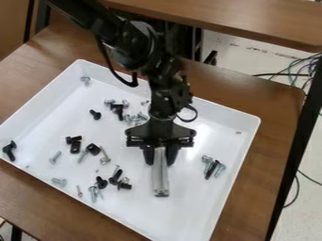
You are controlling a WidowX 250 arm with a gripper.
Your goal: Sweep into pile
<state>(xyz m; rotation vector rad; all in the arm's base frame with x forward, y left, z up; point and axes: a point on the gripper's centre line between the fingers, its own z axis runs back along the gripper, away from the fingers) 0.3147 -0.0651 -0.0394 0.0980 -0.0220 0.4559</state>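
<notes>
A white tray (182,226) is lying nearest the camera, and over it the gripper (160,157) is clamping a narrow grey bar (160,181), whose slimness is risking scattered black and silvery screws (116,177) slipping past. Beside it a small screw cluster (213,169) is threatening to twist it, while the outlying black bolt (9,150) is risking wedging against the wall.

We see a brown, wood-grained table (273,101) with a shallow white tray (56,117) lying directly on it. Beyond the tray, to its right and along its near left side, we see the tabletop, with a rounded corner past the tray's far right.
</notes>
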